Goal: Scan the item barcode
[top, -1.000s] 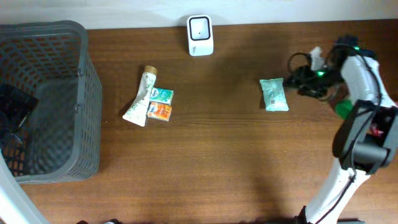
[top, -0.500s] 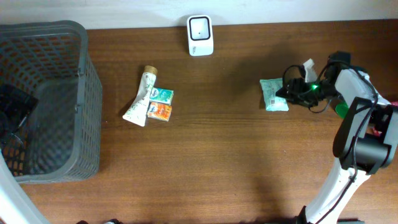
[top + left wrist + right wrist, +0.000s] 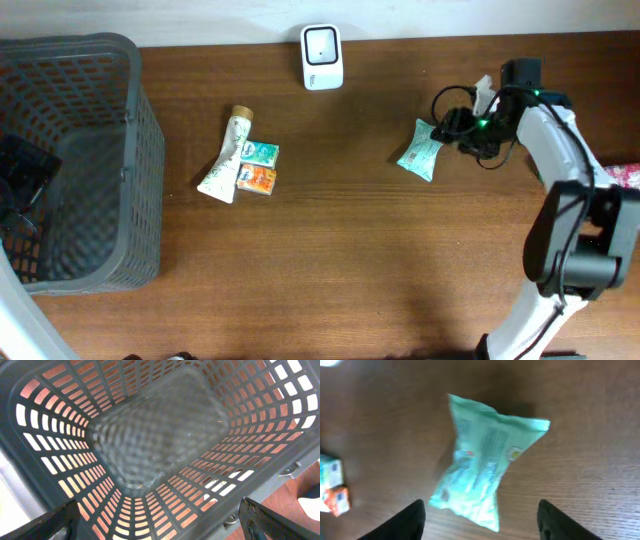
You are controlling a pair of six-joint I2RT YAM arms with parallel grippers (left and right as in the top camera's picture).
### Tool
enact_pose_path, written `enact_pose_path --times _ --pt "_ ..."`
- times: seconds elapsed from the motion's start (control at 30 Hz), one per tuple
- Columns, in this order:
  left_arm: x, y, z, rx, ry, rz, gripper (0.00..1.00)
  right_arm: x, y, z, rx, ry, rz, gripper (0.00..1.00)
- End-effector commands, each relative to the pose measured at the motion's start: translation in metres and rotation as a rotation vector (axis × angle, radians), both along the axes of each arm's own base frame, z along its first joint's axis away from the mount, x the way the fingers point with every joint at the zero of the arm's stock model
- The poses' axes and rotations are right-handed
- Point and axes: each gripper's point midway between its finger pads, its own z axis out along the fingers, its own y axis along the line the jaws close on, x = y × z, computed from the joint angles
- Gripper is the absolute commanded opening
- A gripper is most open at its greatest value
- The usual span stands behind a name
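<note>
A brown wooden table (image 3: pixel 330 260) filled nearly the whole overhead frame, its grain running left to right in long, fine streaks. Along the top edge of the frame a narrow pale strip (image 3: pixel 180 22) showed beyond the table's far edge; whether it was wall or some other surface could not be told. The light was soft and even, leaving only a faint, blurred shadow (image 3: pixel 400 75) on the wood toward the upper right.
</note>
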Motion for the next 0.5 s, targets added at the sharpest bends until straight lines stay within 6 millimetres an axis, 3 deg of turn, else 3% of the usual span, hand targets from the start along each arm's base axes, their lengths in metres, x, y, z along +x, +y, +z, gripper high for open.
enact_pose_path --times 0.0,0.1,0.13,0.17,0.23,0.27,0.3,0.33,0.37,0.4,0.47 --pt "-0.001 0.001 0.0 -0.001 -0.002 0.008 0.99 0.004 0.014 -0.042 0.043 0.084 -0.018 0.7" --pt "-0.001 0.001 0.0 -0.001 -0.002 0.008 0.99 0.008 0.029 -0.069 0.14 0.102 0.011 0.4" --pt "-0.001 0.001 0.0 -0.001 -0.002 0.008 0.99 0.009 0.029 -0.069 0.138 0.098 0.011 0.09" --pt "-0.001 0.001 0.0 -0.001 -0.002 0.008 0.99 0.011 0.029 -0.068 0.138 0.09 0.011 0.04" --pt "-0.001 0.001 0.0 -0.001 -0.002 0.008 0.99 0.019 0.024 -0.043 0.11 0.039 0.007 0.04" --pt "-0.001 0.001 0.0 -0.001 -0.002 0.008 0.99 0.021 0.008 -0.023 -0.014 0.022 -0.023 0.04" --pt "-0.001 0.001 0.0 0.0 -0.001 0.008 0.99 0.019 -0.01 -0.004 -0.168 0.018 -0.054 0.04" --pt "-0.001 0.001 0.0 -0.001 -0.002 0.008 0.99 0.008 -0.037 0.018 -0.443 0.043 -0.138 0.04" --pt "-0.001 0.001 0.0 -0.001 -0.002 0.008 0.99 -0.003 -0.055 0.028 -0.673 0.066 -0.192 0.04" --pt "-0.001 0.001 0.0 -0.001 -0.002 0.008 0.99 -0.011 -0.065 0.035 -0.853 0.081 -0.233 0.04" --pt "-0.001 0.001 0.0 -0.001 -0.002 0.008 0.99 -0.024 -0.06 0.042 -1.133 0.062 -0.28 0.04"
